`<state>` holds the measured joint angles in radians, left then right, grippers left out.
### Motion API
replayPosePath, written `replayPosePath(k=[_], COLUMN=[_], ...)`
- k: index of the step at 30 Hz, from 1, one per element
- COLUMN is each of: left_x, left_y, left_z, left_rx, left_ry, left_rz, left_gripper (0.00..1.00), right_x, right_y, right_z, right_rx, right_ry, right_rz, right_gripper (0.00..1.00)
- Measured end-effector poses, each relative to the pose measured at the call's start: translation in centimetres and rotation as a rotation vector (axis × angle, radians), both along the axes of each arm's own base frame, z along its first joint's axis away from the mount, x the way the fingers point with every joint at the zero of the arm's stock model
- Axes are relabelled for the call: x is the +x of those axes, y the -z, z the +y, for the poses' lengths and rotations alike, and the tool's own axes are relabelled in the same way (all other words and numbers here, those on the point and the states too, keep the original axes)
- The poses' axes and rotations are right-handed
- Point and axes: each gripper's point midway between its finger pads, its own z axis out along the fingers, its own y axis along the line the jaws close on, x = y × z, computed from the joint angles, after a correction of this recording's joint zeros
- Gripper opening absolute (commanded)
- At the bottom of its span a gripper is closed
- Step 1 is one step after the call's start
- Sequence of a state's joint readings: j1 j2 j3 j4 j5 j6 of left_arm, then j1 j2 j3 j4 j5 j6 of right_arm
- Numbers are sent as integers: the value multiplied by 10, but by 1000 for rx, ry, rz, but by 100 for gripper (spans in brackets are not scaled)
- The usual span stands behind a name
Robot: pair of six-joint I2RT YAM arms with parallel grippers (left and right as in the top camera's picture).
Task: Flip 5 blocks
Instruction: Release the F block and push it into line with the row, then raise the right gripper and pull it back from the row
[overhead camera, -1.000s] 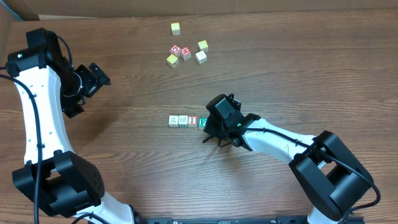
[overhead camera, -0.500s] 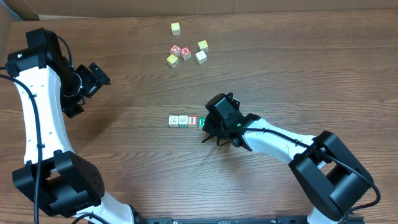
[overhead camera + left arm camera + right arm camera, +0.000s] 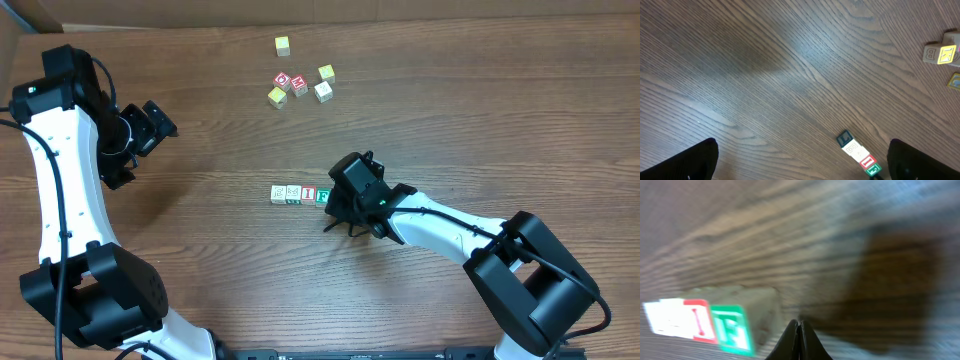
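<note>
Several blocks lie in a tight row mid-table: two pale ones (image 3: 278, 194) (image 3: 293, 194), a red "I" block (image 3: 308, 194) and a green-printed block (image 3: 322, 196). My right gripper (image 3: 333, 200) is shut with nothing in it, low at the table. Its tip (image 3: 799, 328) is right beside the side of the green block (image 3: 732, 328), next to the red "I" block (image 3: 699, 322). My left gripper (image 3: 142, 145) hangs open and empty over the far left. Its view shows the row (image 3: 855, 149) at lower right between its fingers (image 3: 690, 165).
A loose cluster of cubes sits at the back: two red-topped ones (image 3: 283, 80) (image 3: 299, 87), yellow-topped ones (image 3: 277, 97) (image 3: 326, 73), a pale one (image 3: 323, 92) and a lone cube (image 3: 282, 45) farther back. The right arm (image 3: 450, 228) stretches across the front right.
My right gripper has edged slightly left against the green block, which has closed up on the row. The left arm has not moved.
</note>
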<state>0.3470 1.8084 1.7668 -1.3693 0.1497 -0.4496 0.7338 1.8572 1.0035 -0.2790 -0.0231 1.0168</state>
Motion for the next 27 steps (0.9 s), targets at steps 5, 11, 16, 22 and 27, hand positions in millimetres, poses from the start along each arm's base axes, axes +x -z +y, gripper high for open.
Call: replayPosePath(k=[5,11,16,22,27], left_x=[0,0,0,0,0], left_y=[0,0,0,0,0], left_z=[0,0,0,0,0], left_rx=[0,0,0,0,0], left_ry=[0,0,0,0,0], left_rz=[0,0,0,0,0], left_gripper=[100,100,100,100,100], right_x=[-9,-17,-22,-16,-10], right_y=[3,2,0,-1,1], right_z=[1,11,23,22,23], right_rx=[6,12,11,-10,-11], right_ry=[-17,-49,-77,-61,-52], right_rz=[40,39,5,-34,-56], right_gripper=[4,4,4,4,4])
